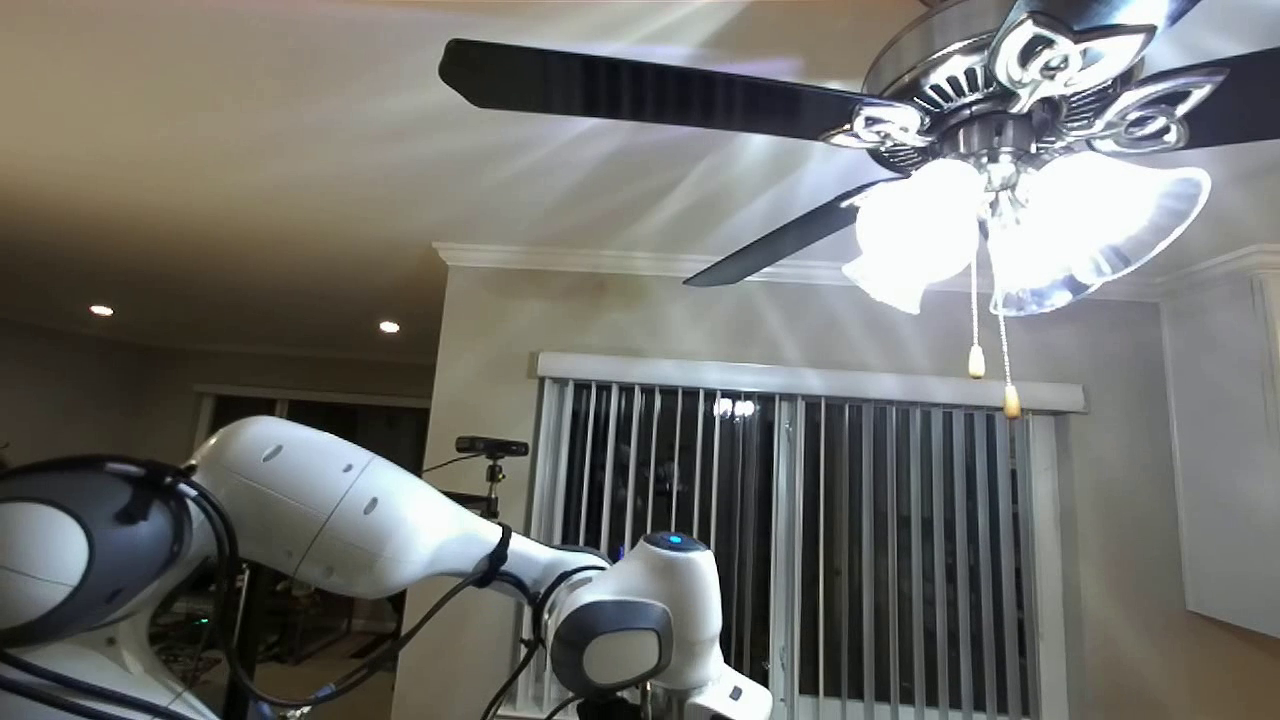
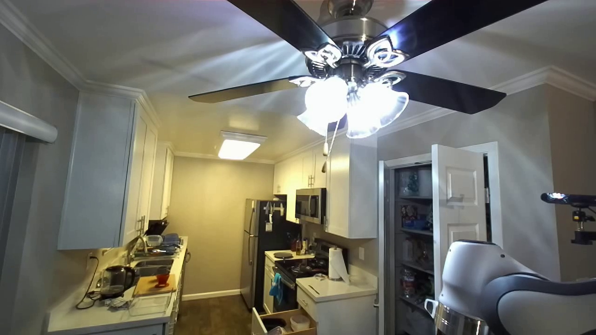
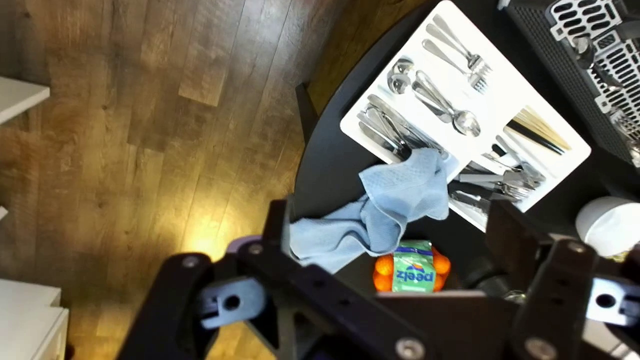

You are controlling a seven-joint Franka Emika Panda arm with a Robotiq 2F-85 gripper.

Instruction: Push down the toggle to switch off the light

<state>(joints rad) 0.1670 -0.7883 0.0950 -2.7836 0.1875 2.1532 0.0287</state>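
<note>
Toggle chains (image 1: 1012, 402), two, pale-knobbed, hang beneath the lit light (image 1: 1040, 225), well apart from the gripper (image 3: 389, 222), whose jaws stand spread. Either should prove featherweight and limp, best pinched at its firm knob (image 1: 976, 361); which works the light I cannot tell.

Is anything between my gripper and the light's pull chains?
Nothing visible: both pull-chain knobs hang in open air beneath the light, fan blades higher up. The fingers lie outside both exterior views, so the path's lowest stretch is unseen.
</note>
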